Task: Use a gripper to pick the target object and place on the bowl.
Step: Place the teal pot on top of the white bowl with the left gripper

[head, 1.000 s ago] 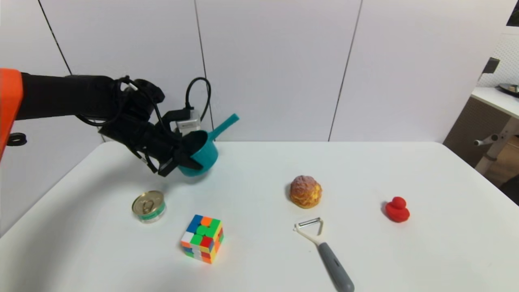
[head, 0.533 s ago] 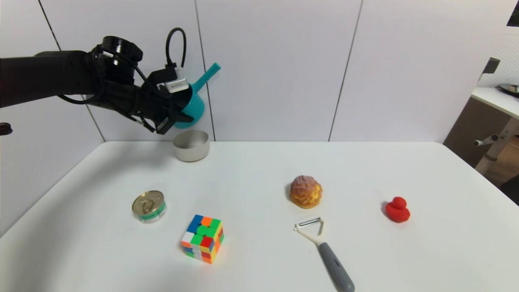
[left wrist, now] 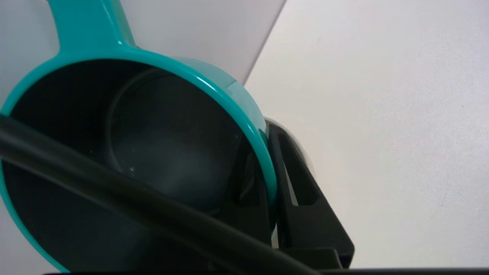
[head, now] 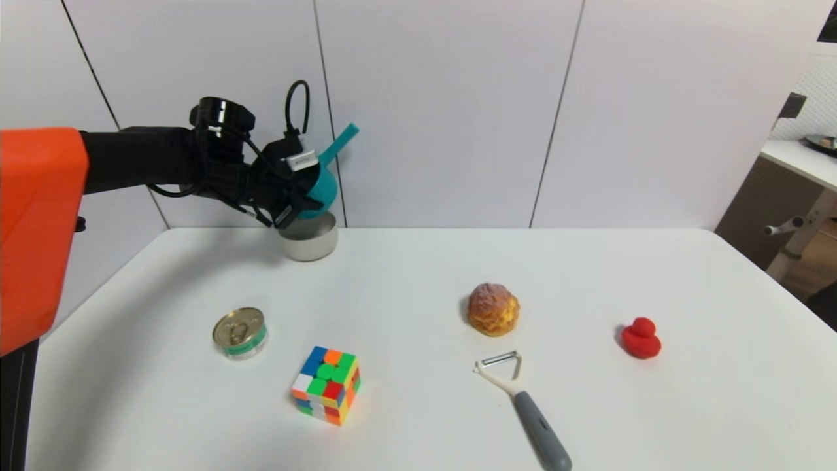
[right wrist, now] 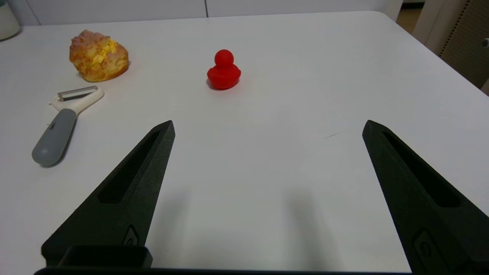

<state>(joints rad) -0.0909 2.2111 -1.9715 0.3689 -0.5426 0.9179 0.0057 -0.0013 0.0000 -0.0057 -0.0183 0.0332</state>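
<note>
My left gripper [head: 295, 199] is shut on the rim of the teal saucepan [head: 324, 186] and holds it tilted just above the off-white bowl [head: 308, 241] at the back left of the table. The pan's handle points up toward the wall. In the left wrist view the jaws clamp the pan's wall [left wrist: 263, 160], one inside the dark interior, one outside; a sliver of the bowl [left wrist: 301, 152] shows behind the outer jaw. My right gripper [right wrist: 267, 128] is open and empty, low over the table on the right; it does not show in the head view.
On the white table [head: 418, 405] lie a metal-lidded tin can [head: 239, 332], a colour cube [head: 326, 384], a cream puff [head: 493, 309], a peeler [head: 523, 405] and a red duck [head: 640, 337]. The wall stands right behind the bowl.
My left gripper rose with the saucepan from the table, uncovering the bowl, then came down and right, so the pan now hangs just above the bowl.
</note>
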